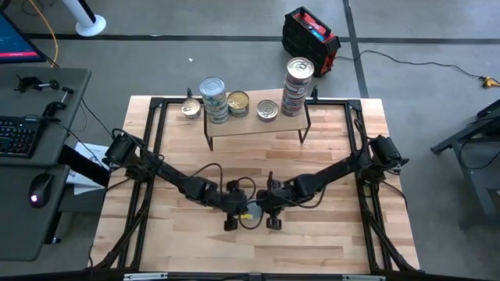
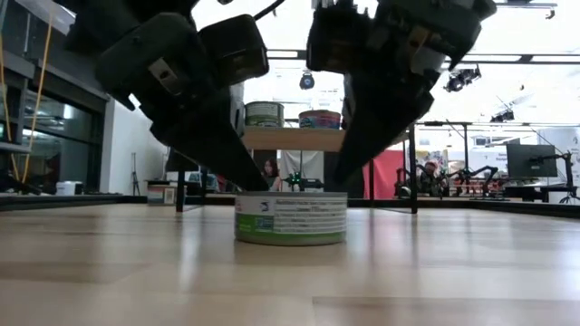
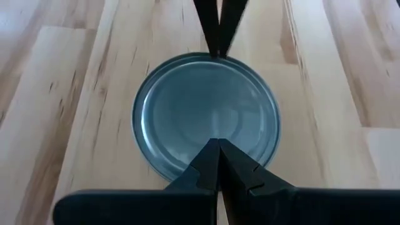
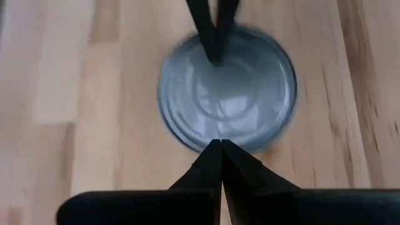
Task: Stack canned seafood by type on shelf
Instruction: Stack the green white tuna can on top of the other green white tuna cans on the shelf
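Observation:
A short round tin (image 2: pixel 290 217) with a silver-grey lid (image 3: pixel 206 106) and a white and green label stands on its base on the wooden table, in the middle near the front. My left gripper (image 1: pixel 241 211) comes at it from the left and my right gripper (image 1: pixel 263 211) from the right. Both slant down and both are shut. The left tip (image 3: pixel 215 145) shows over the lid's left part, the right tip (image 4: pixel 216 145) at the lid's right rim. Behind stands the shelf (image 1: pixel 254 127), bearing several tins, some stacked. My left gripper has its shut tip (image 2: pixel 261 186) down at the tin's top on the left side, slanting down from the left; I cannot tell whether it touches the lid. My right gripper has its shut tip (image 2: pixel 333 186) at the tin's top right rim, slanting down from the right; whether it touches cannot be told.
On the shelf stand a stack of tins at the left (image 1: pixel 215 97), one gold-lidded tin, one silver-lidded tin and a taller stack at the right (image 1: pixel 298 84). One more tin (image 1: pixel 191 109) sits on the table left of the shelf. Bare wood lies around the front tin.

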`<state>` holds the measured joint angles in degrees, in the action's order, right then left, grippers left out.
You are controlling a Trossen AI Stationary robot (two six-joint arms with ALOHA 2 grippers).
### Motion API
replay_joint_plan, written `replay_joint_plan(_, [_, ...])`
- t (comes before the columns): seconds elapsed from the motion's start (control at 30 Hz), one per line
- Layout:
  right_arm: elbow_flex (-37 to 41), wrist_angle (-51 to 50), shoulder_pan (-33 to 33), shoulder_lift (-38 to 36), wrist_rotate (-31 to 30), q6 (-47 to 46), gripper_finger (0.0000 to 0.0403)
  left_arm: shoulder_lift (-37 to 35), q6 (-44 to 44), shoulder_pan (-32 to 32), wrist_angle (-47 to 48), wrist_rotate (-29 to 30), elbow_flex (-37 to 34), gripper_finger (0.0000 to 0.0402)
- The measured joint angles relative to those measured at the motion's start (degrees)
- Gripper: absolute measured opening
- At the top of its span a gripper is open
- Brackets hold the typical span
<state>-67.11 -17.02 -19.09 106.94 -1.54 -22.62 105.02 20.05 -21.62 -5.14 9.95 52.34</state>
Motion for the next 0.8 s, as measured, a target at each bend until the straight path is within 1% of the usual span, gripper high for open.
replay_joint_plan(0.17, [0.00, 1.28, 0.00, 0.00, -0.47, 1.27, 0.0000, -0.10, -1.35, -0.63, 3.44, 0.35, 0.20, 0.0000])
replay_joint_plan(0.27, [0.02, 0.81, -0.11, -0.45, -4.01, -0.23, 0.0000, -2.19, -1.52, -0.74, 5.16, 0.01, -0.17, 0.0000])
replay_joint_plan(0.37, [-1.07, -0.09, -0.36, -1.30, -4.74, 1.11, 0.0000, -5.47, -2.86, -0.79, 7.99, 0.61, -0.27, 0.0000])
replay_joint_plan(0.43, [-1.68, -0.94, -0.43, -1.38, -4.47, 3.56, 0.0000, -9.07, -3.25, -0.73, 10.19, 1.49, -0.27, 0.0000])
replay_joint_plan(0.57, [-1.38, -1.84, -0.12, -0.90, -2.58, 7.60, 0.0000, -16.14, -3.30, -0.80, 18.44, 5.00, -0.39, 0.0000])
replay_joint_plan(0.63, [-1.38, -1.66, 0.32, -0.21, -2.40, 8.11, 0.0000, -18.91, -3.19, -1.25, 19.11, 6.81, -2.43, 0.0000])
replay_joint_plan(0.7, [-1.36, -0.80, 0.83, 1.05, -1.25, 8.12, 0.0000, -20.45, -1.48, -1.60, 17.28, 6.91, -6.18, 0.0000])
replay_joint_plan(0.8, [-1.36, 0.78, 1.13, 3.22, 0.51, 8.03, 0.0000, -20.06, 4.53, -2.29, 13.21, 5.86, -12.68, 0.0000])
